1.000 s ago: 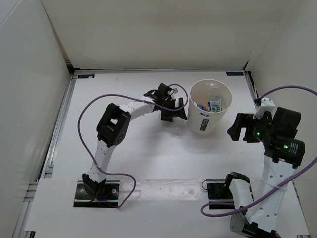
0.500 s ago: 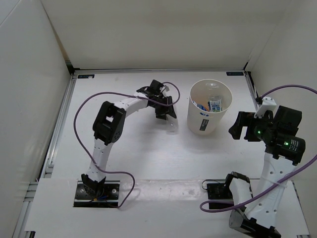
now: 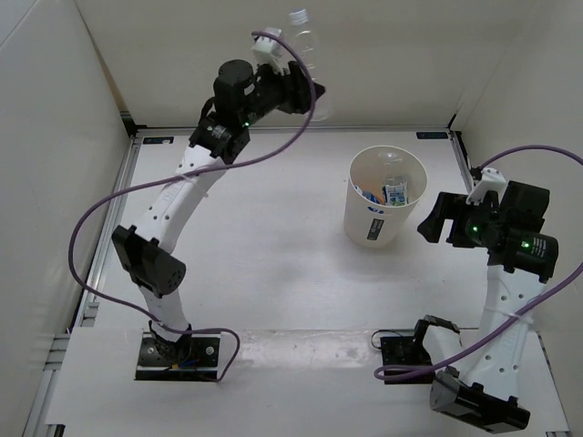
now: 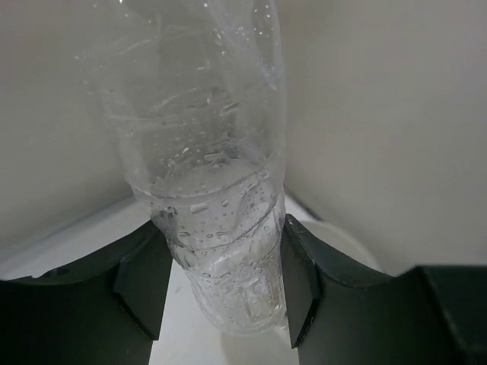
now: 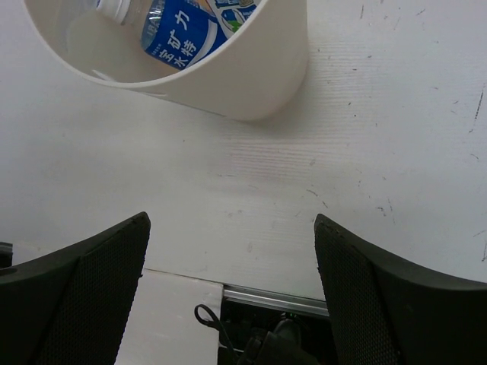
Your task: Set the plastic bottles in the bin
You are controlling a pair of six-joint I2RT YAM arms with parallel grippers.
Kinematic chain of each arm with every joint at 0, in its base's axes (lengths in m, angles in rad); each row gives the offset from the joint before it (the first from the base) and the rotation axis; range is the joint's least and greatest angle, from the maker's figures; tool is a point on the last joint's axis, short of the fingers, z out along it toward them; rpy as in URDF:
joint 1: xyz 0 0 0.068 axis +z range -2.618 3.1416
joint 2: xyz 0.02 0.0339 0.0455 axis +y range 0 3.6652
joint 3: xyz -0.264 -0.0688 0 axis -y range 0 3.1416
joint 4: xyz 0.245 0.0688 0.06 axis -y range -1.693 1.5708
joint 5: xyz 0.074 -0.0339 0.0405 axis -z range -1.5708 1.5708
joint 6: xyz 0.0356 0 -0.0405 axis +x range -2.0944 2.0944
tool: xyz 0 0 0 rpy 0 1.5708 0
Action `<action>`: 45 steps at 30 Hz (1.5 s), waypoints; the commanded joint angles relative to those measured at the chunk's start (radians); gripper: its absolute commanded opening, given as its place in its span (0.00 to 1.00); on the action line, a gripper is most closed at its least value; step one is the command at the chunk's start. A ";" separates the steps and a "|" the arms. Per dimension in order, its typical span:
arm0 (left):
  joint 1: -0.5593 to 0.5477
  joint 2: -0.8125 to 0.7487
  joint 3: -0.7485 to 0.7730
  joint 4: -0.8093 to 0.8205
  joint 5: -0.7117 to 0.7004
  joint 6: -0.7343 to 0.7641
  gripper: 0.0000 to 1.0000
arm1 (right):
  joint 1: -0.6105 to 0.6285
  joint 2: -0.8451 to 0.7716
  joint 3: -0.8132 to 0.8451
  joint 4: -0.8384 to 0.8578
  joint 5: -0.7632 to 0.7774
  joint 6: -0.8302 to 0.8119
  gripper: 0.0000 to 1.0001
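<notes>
A clear, label-free plastic bottle (image 3: 307, 50) with a white cap is held high in the air near the back wall, left of and behind the bin. My left gripper (image 3: 303, 89) is shut on its lower body. The left wrist view shows both jaws pressing the wet bottle (image 4: 213, 190) from either side, in my left gripper (image 4: 221, 281). The cream-white bin (image 3: 373, 228) stands right of centre, with a blue-labelled bottle (image 3: 393, 193) lying inside. My right gripper (image 3: 435, 223) hovers open just right of the bin, holding nothing. Its wrist view shows my right gripper (image 5: 232, 251), the bin (image 5: 251, 76) and a blue-labelled bottle (image 5: 179, 34).
White walls enclose the table on three sides, with the back wall close behind the raised bottle. A metal rail (image 3: 105, 237) runs along the table's left edge. The right arm's base and cable (image 5: 251, 334) lie below the right gripper.
The left gripper closed on the clear bottle beside the bin and lifted it from the table up towards the back wall. The right arm stayed almost still.
</notes>
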 commanded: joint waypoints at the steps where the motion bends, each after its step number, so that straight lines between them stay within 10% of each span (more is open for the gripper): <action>1: -0.119 0.009 -0.012 0.139 0.076 0.119 0.57 | -0.027 0.004 -0.006 0.045 -0.020 0.031 0.90; 18: -0.316 0.160 -0.165 0.230 0.154 0.059 0.65 | 0.002 -0.045 0.011 0.001 0.000 -0.031 0.90; 22: -0.322 0.171 -0.167 0.216 0.138 0.065 0.77 | 0.012 -0.053 0.008 -0.010 0.000 -0.045 0.90; 24: -0.325 0.172 -0.170 0.207 0.136 0.070 1.00 | 0.017 -0.059 0.005 -0.010 0.003 -0.051 0.90; 27: -0.327 0.158 -0.167 0.199 0.138 0.093 1.00 | 0.022 -0.054 -0.001 -0.005 0.005 -0.052 0.90; 38: -0.244 -0.025 -0.143 0.084 0.047 0.242 1.00 | 0.032 -0.050 -0.044 0.070 0.038 -0.029 0.90; 45: -0.009 -0.253 -0.272 0.019 -0.088 0.234 1.00 | 0.122 -0.023 -0.024 0.113 0.218 0.004 0.90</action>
